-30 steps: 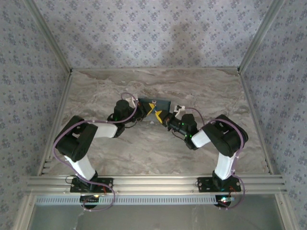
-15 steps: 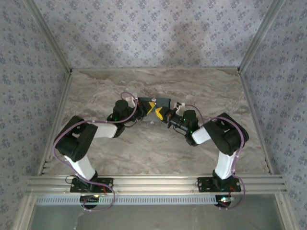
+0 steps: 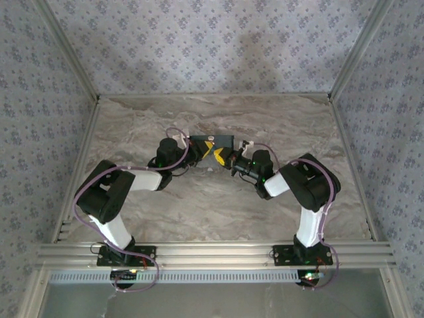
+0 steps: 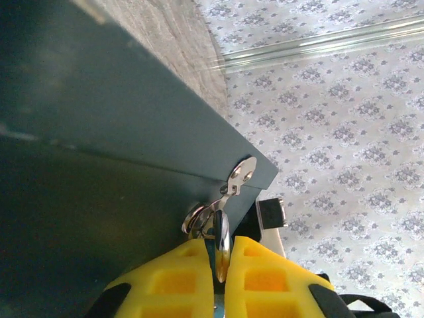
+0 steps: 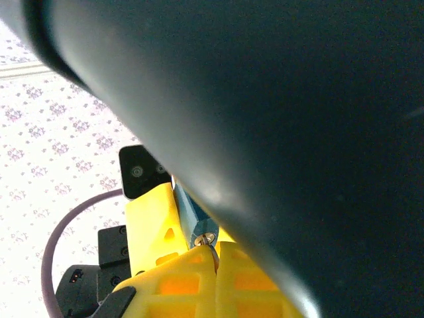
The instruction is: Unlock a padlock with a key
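The padlock's slim blue body [image 5: 192, 218] ends in a brass keyhole [image 5: 207, 238]. Its silvery shackle [image 4: 222, 232] hooks through the hasp [image 4: 240, 173] of a dark green box [image 4: 99, 152]. My left gripper [image 4: 218, 248] is shut on the padlock, and one of its yellow fingers [image 5: 152, 222] lies alongside the blue body. My right gripper [image 5: 216, 255] is shut on the key [image 5: 212, 250], whose metal tip sits at the keyhole. The key's head is hidden between the pads. In the top view, left gripper [image 3: 208, 147] and right gripper [image 3: 221, 158] meet at the box's front.
The dark box [image 3: 224, 141] stands at mid-table on the marble top [image 3: 218, 205]. Patterned walls close in the back and both sides. The box's dark side [image 5: 298, 132] looms right against the right wrist camera.
The right wrist has swung farther back toward the box. Its fingertips have stayed at the lock. The left arm has not moved.
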`<state>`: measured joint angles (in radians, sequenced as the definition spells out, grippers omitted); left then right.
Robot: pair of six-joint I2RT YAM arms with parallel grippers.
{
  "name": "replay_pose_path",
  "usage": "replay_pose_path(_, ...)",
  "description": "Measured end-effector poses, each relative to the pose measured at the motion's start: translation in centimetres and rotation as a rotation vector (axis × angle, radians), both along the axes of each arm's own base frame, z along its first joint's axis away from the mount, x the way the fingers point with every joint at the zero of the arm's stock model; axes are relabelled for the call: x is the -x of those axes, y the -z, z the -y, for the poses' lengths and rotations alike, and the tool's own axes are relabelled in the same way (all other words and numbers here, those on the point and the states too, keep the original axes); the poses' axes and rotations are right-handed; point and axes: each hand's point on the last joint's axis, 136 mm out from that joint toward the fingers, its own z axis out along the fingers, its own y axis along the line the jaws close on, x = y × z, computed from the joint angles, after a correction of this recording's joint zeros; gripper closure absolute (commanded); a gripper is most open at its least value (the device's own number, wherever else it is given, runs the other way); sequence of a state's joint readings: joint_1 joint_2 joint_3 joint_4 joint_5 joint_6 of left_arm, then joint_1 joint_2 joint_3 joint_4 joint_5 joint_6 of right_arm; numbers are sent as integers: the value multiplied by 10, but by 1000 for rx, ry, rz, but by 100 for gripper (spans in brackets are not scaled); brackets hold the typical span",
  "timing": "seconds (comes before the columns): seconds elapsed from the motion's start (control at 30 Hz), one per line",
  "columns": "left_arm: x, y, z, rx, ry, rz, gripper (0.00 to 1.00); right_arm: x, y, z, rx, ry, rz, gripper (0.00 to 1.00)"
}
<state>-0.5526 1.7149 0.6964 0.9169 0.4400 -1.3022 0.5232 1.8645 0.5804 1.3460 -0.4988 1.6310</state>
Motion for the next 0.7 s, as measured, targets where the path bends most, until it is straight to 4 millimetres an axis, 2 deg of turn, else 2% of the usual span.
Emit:
replay_pose_path(0.27,4,4,-3,-17,-8,-3,100,3,5,-4,50,-58,14,100)
replay_pose_path(0.57,5,4,-5,-31,-12,3,100,5,5,-6,12,-76,0,100)
replay_pose_path(0.7,8,6,-7,-38,-15,1,100,7,7,-6,30,-83,-3,89)
